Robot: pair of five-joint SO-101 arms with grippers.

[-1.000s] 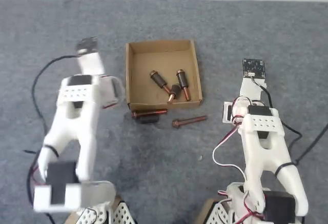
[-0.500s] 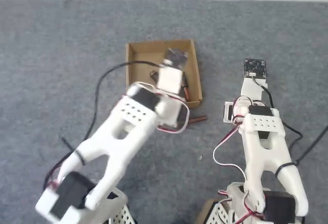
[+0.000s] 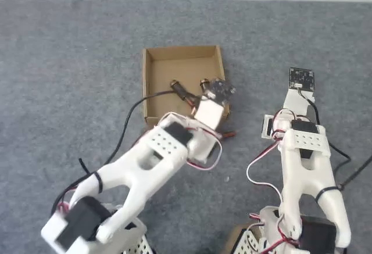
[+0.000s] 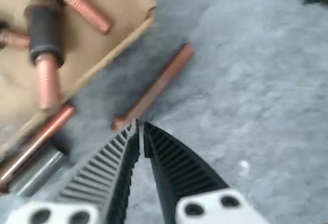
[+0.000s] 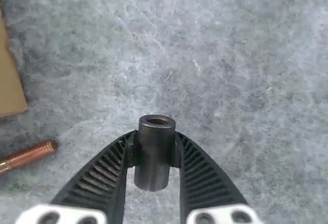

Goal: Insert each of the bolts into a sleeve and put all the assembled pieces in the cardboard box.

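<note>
In the left wrist view my left gripper (image 4: 139, 127) is shut with nothing between its fingers, its tips right at the head end of a loose copper bolt (image 4: 156, 84) lying on the carpet beside the cardboard box (image 4: 110, 44). A second bolt (image 4: 38, 137) and a dark sleeve (image 4: 33, 168) lie along the box's front wall. My right gripper (image 5: 155, 157) is shut on an upright dark sleeve (image 5: 155, 149) above bare carpet. From above, the left arm (image 3: 174, 149) covers the box's front right corner, and one bolt tip (image 3: 228, 133) pokes out.
Several assembled bolt-and-sleeve pieces (image 3: 181, 91) lie inside the box (image 3: 152, 79). A bolt's threaded tip (image 5: 31, 154) and a box corner (image 5: 7, 80) show in the right wrist view. The right arm (image 3: 305, 149) stands right of the box on grey carpet.
The left arm has swung from the box's left side across its front to the loose bolt at the front right corner. The right arm has shifted slightly to the right.
</note>
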